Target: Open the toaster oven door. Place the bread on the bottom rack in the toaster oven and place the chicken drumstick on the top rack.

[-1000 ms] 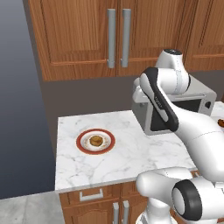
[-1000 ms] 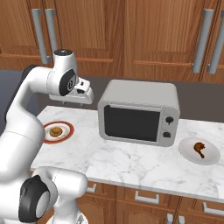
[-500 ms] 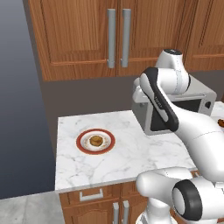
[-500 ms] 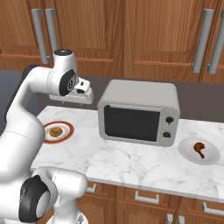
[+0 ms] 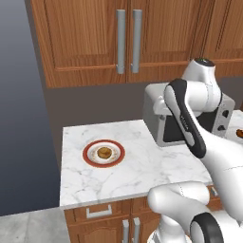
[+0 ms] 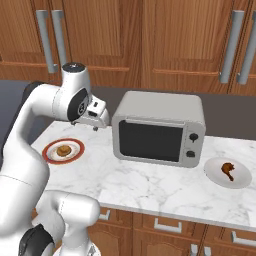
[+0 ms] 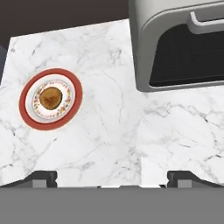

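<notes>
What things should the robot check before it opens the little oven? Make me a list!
1. Toaster oven door shut and waiting to be opened: ok.
2. Handle along the door's top edge in sight in the hand view: ok.
3. End effector open and holding nothing: ok.
4. End effector at the handle: not ok, it hangs over the counter left of the toaster oven.
5. Bread on the red-rimmed plate: ok.
6. Chicken drumstick on the white plate: ok.
</notes>
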